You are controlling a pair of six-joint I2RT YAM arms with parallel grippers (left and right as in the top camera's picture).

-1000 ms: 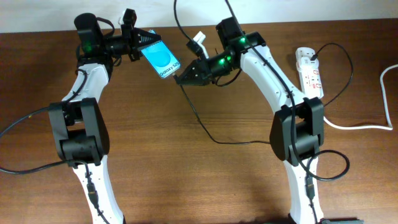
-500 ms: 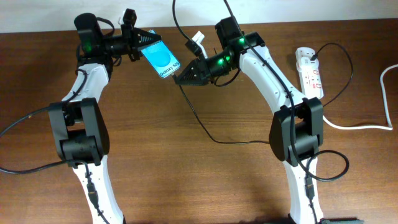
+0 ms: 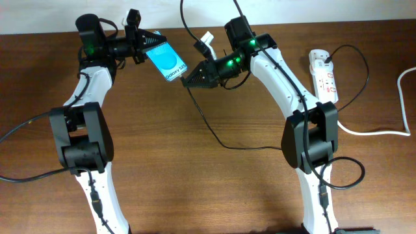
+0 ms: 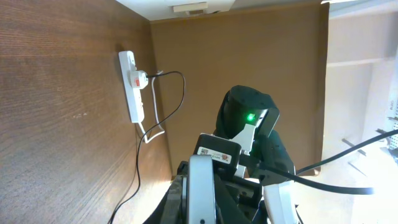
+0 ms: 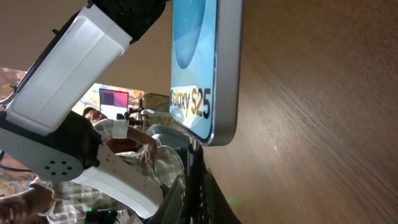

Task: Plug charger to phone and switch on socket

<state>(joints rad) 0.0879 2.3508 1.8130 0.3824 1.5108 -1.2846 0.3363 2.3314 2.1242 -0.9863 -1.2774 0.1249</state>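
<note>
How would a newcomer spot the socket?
On the wooden table, look right of the right arm, near the back edge. The socket is the white elongated strip there; its red switches set it apart from the thick white cable beside it.

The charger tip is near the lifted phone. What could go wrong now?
The right end effector holds the charger tip at the lower edge of the phone; if misaligned, it may scrape or push the phone.
The left end effector grips the phone in the air by one end, so a push could twist it.
The cable lies under the right arm and may snag.
</note>
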